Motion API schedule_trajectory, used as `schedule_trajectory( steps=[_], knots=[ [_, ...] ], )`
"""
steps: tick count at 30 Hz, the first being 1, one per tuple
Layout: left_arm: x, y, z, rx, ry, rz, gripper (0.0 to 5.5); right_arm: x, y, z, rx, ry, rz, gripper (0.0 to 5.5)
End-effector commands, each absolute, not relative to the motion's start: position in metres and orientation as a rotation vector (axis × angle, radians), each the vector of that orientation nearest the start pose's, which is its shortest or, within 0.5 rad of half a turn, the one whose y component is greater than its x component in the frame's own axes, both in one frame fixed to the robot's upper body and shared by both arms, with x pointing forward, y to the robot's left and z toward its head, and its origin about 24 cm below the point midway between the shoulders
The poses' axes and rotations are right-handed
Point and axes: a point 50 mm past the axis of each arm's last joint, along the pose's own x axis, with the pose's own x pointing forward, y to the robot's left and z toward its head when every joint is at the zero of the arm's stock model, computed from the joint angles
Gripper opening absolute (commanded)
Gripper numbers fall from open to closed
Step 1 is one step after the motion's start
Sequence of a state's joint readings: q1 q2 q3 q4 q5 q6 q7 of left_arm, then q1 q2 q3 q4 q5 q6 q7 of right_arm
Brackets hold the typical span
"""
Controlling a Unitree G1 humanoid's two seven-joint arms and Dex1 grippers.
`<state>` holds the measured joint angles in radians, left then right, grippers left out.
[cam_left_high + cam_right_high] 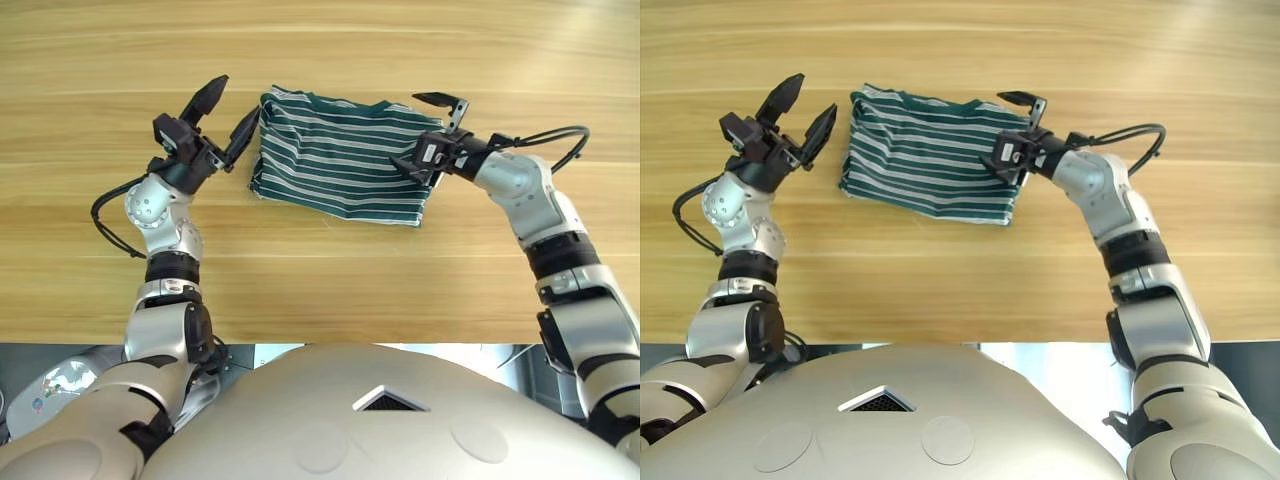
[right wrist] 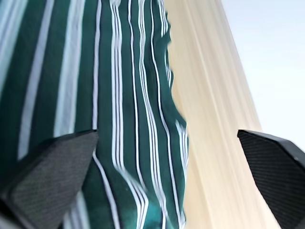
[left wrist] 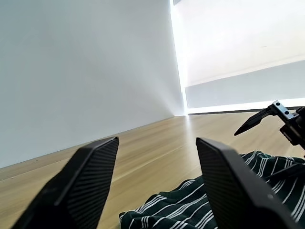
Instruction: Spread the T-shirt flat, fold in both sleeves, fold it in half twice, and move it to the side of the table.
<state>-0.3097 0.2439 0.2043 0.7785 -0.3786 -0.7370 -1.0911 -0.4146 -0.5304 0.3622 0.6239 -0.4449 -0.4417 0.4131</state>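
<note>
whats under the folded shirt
The shirt lies on the wooden table, which shows all round it. The patch right beneath and the inner folds are covered.

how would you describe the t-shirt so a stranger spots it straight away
On the light wooden table, between the robot's left hand and right hand, lies the T-shirt. It is a folded rectangle of dark green cloth with thin white stripes, unlike the plain black hands flanking it.
</note>
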Motion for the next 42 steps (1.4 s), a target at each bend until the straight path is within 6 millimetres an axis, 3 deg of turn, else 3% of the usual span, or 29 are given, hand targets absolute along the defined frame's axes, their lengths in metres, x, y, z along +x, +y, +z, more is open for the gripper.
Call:
schedule_trajectory(
  steps=[1, 7, 10, 13, 15, 19, 24, 30, 35, 42],
  knots=[
    [0.271, 0.209, 0.035, 0.080, -0.339, -0.718, 3.01, 0.296, -0.186, 0.010, -1.142, 0.126, 0.896, 5.36],
    [0.271, 0.208, 0.034, 0.077, -0.341, -0.720, 3.01, 0.230, -0.180, -0.004, -1.035, 0.155, 1.335, 5.36],
    [0.272, 0.208, 0.034, 0.077, -0.339, -0.718, 3.01, 0.197, -0.174, 0.015, -0.908, 0.087, 1.501, 5.36],
    [0.271, 0.208, 0.033, 0.074, -0.336, -0.714, 3.01, 0.185, -0.160, 0.047, -0.798, -0.066, 1.527, 5.36],
    [0.272, 0.207, 0.033, 0.072, -0.335, -0.715, 3.01, 0.186, -0.156, 0.065, -0.781, -0.137, 1.495, 5.36],
    [0.273, 0.206, 0.033, 0.070, -0.336, -0.718, 3.01, 0.202, -0.156, 0.078, -0.838, -0.178, 1.398, 5.36],
    [0.272, 0.203, 0.032, 0.067, -0.337, -0.724, 3.01, 0.205, -0.140, 0.080, -0.868, -0.215, 1.420, 5.36],
    [0.273, 0.203, 0.032, 0.067, -0.337, -0.723, 3.01, 0.202, -0.106, 0.054, -0.850, -0.177, 1.569, 5.36],
    [0.273, 0.201, 0.031, 0.064, -0.339, -0.726, 3.01, 0.214, -0.090, 0.031, -0.850, -0.118, 1.576, 5.36],
    [0.271, 0.199, 0.030, 0.060, -0.339, -0.728, 3.01, 0.257, -0.093, -0.011, -0.883, 0.030, 1.307, 5.36]
  ],
)
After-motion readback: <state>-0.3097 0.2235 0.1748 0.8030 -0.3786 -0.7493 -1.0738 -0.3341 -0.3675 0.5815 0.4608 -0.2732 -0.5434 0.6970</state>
